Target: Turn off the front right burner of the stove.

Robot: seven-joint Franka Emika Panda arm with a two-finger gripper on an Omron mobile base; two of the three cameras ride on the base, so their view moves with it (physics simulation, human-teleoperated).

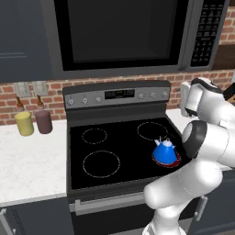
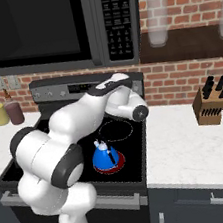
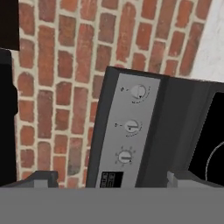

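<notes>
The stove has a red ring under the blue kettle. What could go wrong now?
1. The hand is open, facing three look-alike knobs on the stove back panel, so it might turn the wrong one.
2. The front right burner glows red under the blue kettle, which may keep heating.
3. The arm's elbow hangs in front of the kettle and could bump it.

Kettle (image 1: 165,151) on the front right burner (image 1: 168,161) (stove (image 1: 117,108) beneath microwave (image 1: 124,34))
</notes>
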